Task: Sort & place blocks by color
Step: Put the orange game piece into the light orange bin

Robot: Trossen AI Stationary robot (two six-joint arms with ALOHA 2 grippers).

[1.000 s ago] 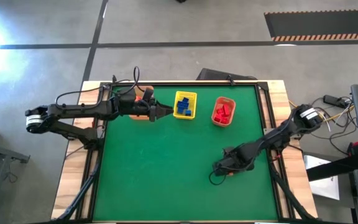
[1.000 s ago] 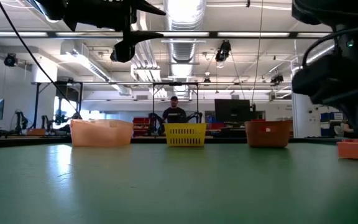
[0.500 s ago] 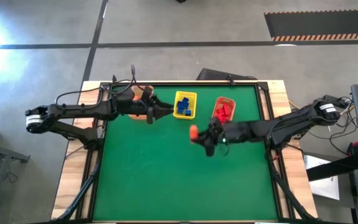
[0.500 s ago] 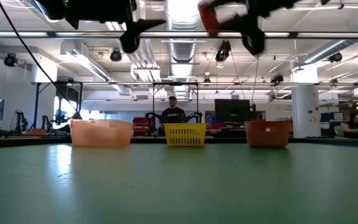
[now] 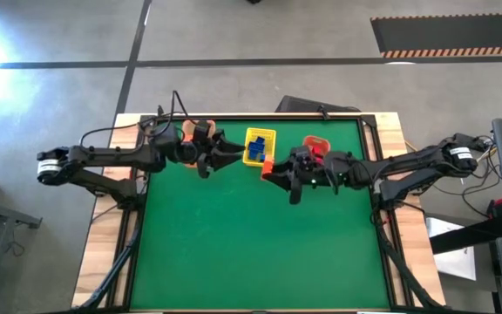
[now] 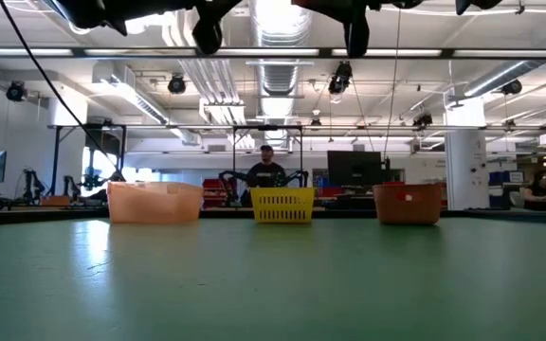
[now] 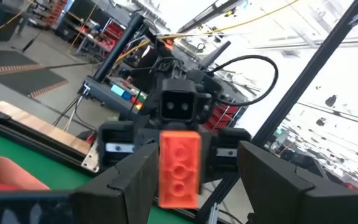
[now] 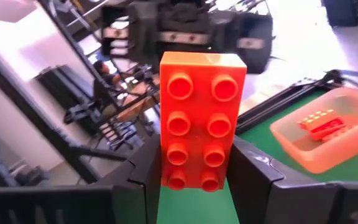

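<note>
I have three baskets lined up along the far edge of the green surface (image 5: 251, 244). The yellow basket (image 5: 260, 146) sits in the middle and holds several blue blocks (image 5: 256, 153). To its right the red-orange basket (image 5: 318, 144) is partly covered by my right arm; from above I make out red in it but cannot count the pieces. To the left the pale orange basket (image 8: 319, 135) shows in the right wrist view with a few orange blocks (image 8: 319, 123) lying in it; from above, my left arm hides most of it.

My right gripper (image 5: 271, 168) hangs above the surface just in front of the yellow basket, its jaws clamped on an orange block (image 8: 202, 127), a two-by-four stud brick held upright between the dark fingers (image 8: 253, 180). The same brick shows in the left wrist view, facing me.

My left gripper (image 5: 230, 153) hovers between the pale orange basket and the yellow one, pointing at the right gripper, jaws apart and holding nothing.

In the low view a person (image 6: 265, 170) stands in the room behind the yellow basket.
</note>
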